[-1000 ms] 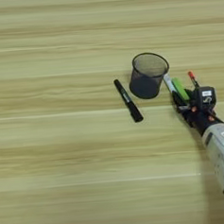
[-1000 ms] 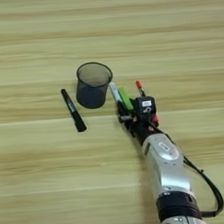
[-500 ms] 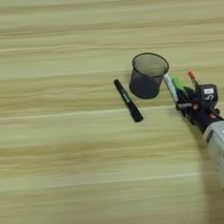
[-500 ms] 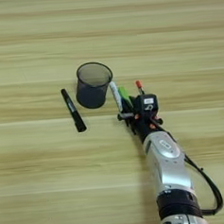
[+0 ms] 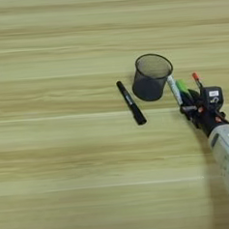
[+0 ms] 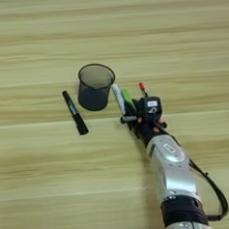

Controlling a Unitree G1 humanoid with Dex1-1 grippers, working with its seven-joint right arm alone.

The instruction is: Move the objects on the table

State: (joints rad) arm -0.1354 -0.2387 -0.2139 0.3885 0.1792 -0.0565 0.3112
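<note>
On the table (image 5: 51, 154) a black marker (image 5: 131, 102) lies slanted, just left of the black mesh cup (image 5: 151, 77). Right of the cup a white-barrelled marker (image 6: 118, 98), a green marker (image 6: 126, 95) and a thin red pen (image 6: 141, 88) lie close together. My right gripper (image 6: 133, 112) sits at the near ends of these three items, and its black parts cover the white marker's lower end. The silver forearm (image 6: 171, 168) comes in from the bottom right.
The mesh cup stands upright with its mouth open, touching or nearly touching the white marker's upper end. A black cable (image 6: 214, 192) loops beside the forearm. Bare wood stretches to the left and the far side.
</note>
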